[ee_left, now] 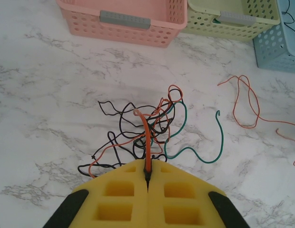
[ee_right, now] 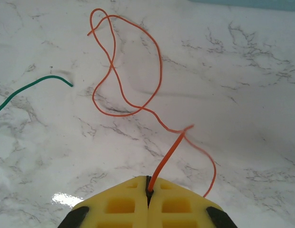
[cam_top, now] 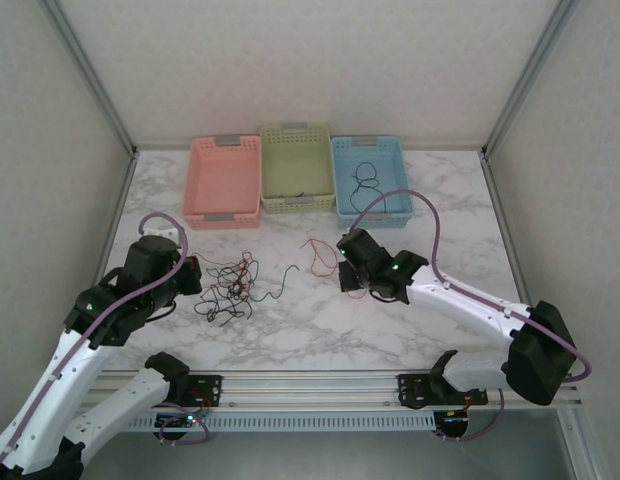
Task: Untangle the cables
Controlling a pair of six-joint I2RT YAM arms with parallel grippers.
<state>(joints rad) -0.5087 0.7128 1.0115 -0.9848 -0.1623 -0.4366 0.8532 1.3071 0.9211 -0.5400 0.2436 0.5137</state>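
Observation:
A tangle of cables (cam_top: pixel 230 290), black, red-orange and green, lies left of the table's middle. My left gripper (ee_left: pixel 147 164) is held high at the tangle's left side, shut on a red-orange cable (ee_left: pixel 145 137) that rises out of the knot (ee_left: pixel 138 128). A green cable (ee_left: pixel 219 140) curls out to the right of it. A second red-orange cable (ee_right: pixel 157 80) loops loose on the marble, and my right gripper (ee_right: pixel 148 179) is shut on its near end. From above, the left gripper (cam_top: pixel 193 275) and right gripper (cam_top: pixel 348 275) flank the cables.
Three baskets stand in a row at the back: pink (cam_top: pixel 225 180), pale green (cam_top: pixel 295 165) and blue (cam_top: pixel 392 160). A black cable (cam_top: pixel 366 180) lies in the blue one. Frame posts rise at both back corners.

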